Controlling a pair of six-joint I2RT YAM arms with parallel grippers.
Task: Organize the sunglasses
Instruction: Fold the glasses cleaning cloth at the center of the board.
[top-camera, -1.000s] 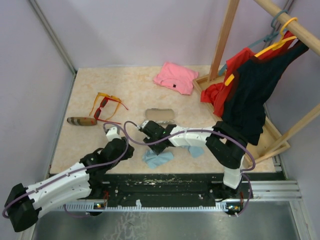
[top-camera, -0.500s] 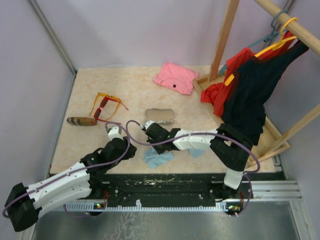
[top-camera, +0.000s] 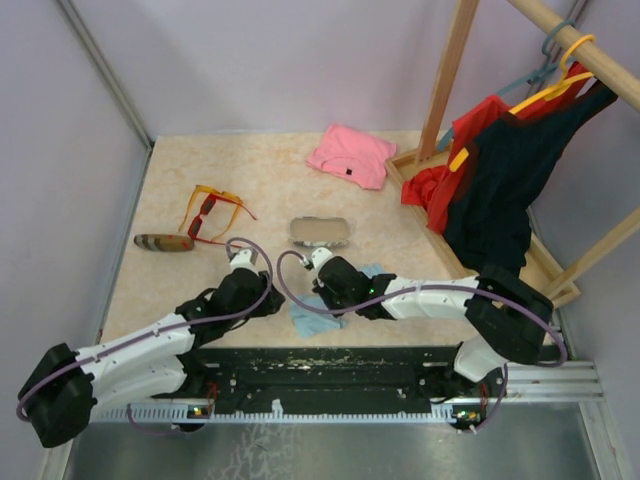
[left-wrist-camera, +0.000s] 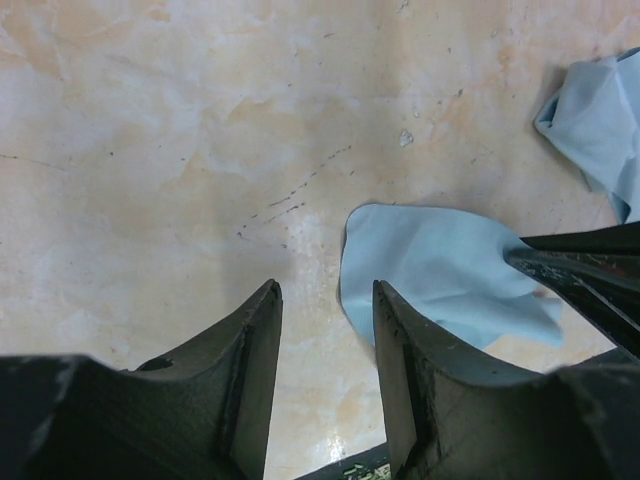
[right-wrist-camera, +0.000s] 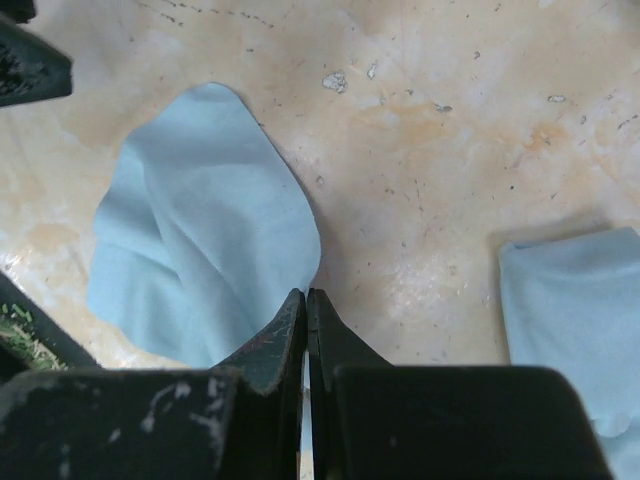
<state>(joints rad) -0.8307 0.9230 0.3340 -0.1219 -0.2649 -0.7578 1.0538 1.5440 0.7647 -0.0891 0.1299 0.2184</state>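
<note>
My jaws stand parted on the left gripper, above bare table just beside the light blue cloth, and pressed together on the right gripper at that cloth's edge, while the sunglasses lie overlapping far off by the brown case.

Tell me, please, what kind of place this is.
Probably a robot test booth staged as a home corner: plain lilac walls enclose a marble-patterned table, and a wooden clothes rack holds hung garments.
</note>
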